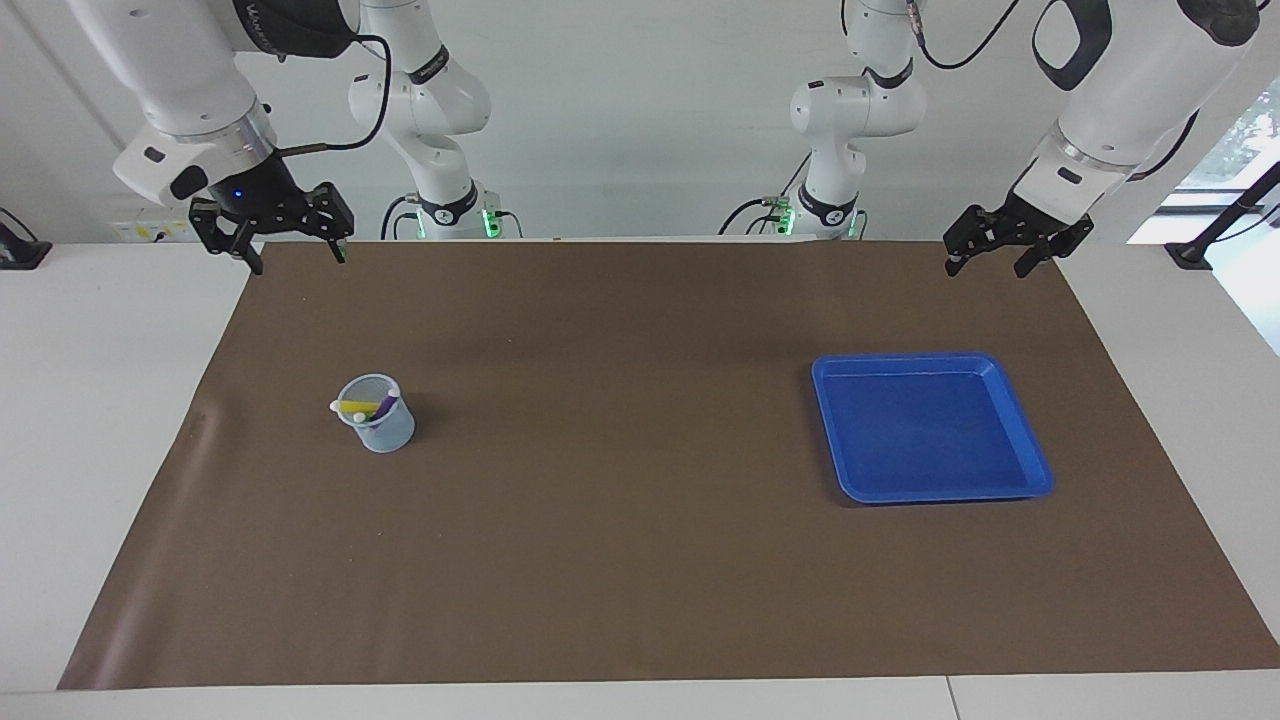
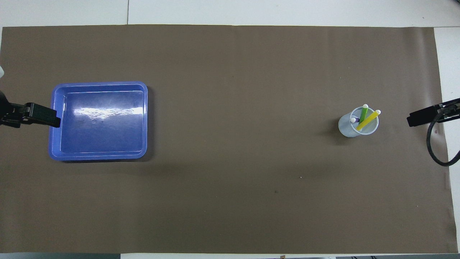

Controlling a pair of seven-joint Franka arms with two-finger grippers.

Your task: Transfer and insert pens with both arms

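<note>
A pale translucent cup (image 1: 380, 425) (image 2: 348, 129) stands on the brown mat toward the right arm's end. In it lean the yellow pen (image 1: 354, 406) (image 2: 367, 119), the green pen (image 2: 363, 113) and the purple pen (image 1: 384, 407) (image 2: 354, 120), cap ends up. My right gripper (image 1: 297, 258) (image 2: 413, 118) hangs open and empty, raised well clear of the cup, over the mat's edge at the right arm's end. My left gripper (image 1: 985, 268) (image 2: 54, 120) also hangs open and empty, raised over the mat at the left arm's end; from overhead it overlaps the tray's outer rim.
A blue tray (image 1: 930, 358) (image 2: 100, 83) with nothing in it lies on the mat toward the left arm's end. The brown mat (image 1: 620, 540) covers most of the white table. A black cable loop (image 2: 433, 154) hangs from the right arm.
</note>
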